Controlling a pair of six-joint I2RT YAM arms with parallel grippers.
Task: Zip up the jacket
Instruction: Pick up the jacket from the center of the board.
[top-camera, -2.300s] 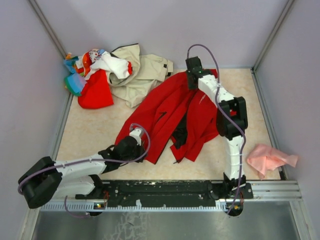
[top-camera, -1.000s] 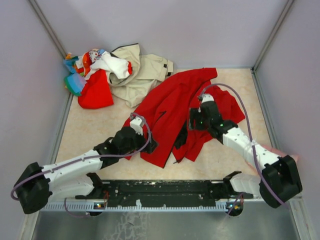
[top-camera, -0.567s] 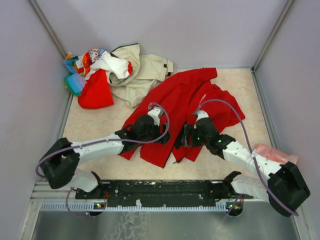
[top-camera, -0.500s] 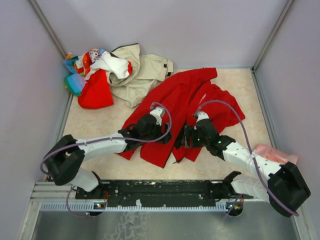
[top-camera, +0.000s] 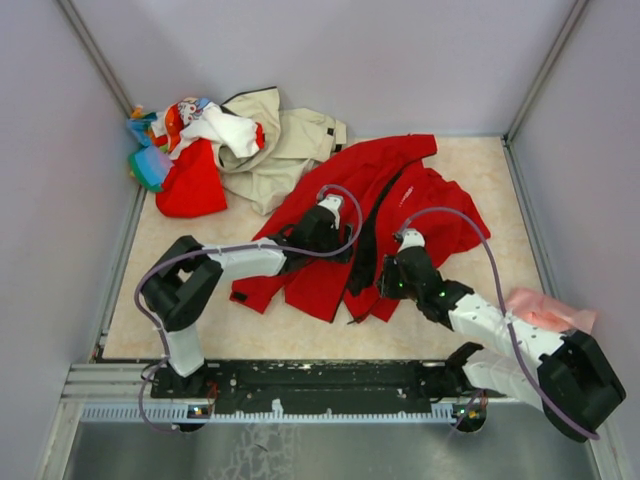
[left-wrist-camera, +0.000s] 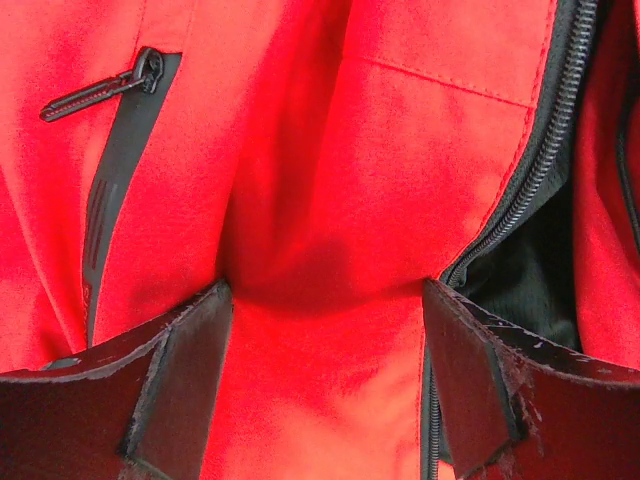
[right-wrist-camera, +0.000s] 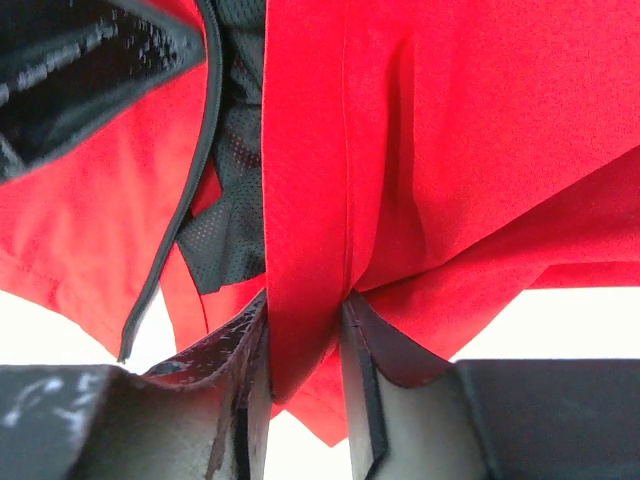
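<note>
The left end effector (left-wrist-camera: 325, 310) has moved toward 1 o'clock, fingers apart on the jacket (top-camera: 385, 165), its zipper (left-wrist-camera: 540, 170) at 3 o'clock, while the right end effector (right-wrist-camera: 305, 312) clamps a jacket fold.

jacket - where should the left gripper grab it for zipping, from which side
Grip the jacket by its black zipper edge, from above. That toothed edge lies exposed against the dark lining, beside the open left gripper; a free edge should pinch easier than flat cloth. The right gripper is shut on the jacket elsewhere.
</note>
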